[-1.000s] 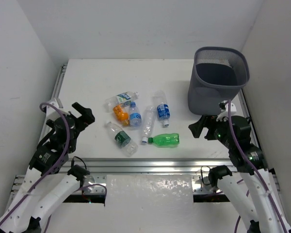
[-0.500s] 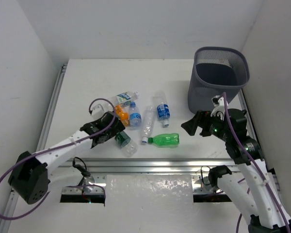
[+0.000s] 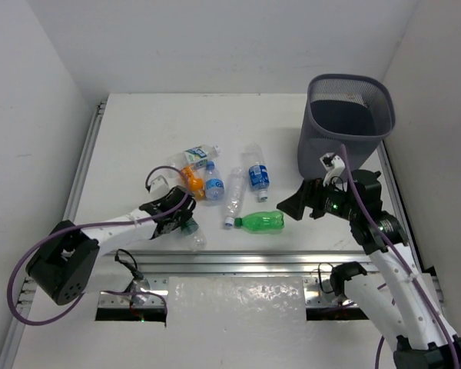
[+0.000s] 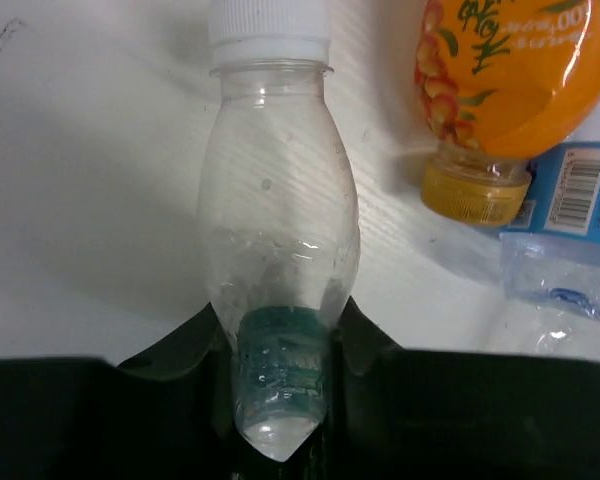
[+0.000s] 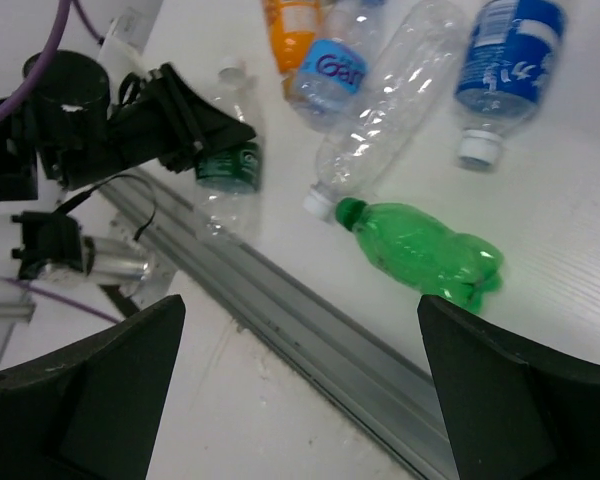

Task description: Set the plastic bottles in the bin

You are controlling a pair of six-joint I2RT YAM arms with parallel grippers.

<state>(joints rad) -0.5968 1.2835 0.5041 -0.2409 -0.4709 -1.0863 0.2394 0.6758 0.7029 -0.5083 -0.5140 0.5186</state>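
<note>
a: left gripper [image 4: 280, 345] state?
b: clamped on the dark-green-label bottle [image 4: 277, 230] at its label. long axis is seen running away from the wrist, white cap farthest. orange bottle [image 4: 505, 70] just beside.
a: top view?
b: grip mostly hidden there. bin [image 3: 346, 146] well apart. right gripper [image 3: 290, 206] jaws apart, probably above the green bottle [image 3: 263, 222].
</note>
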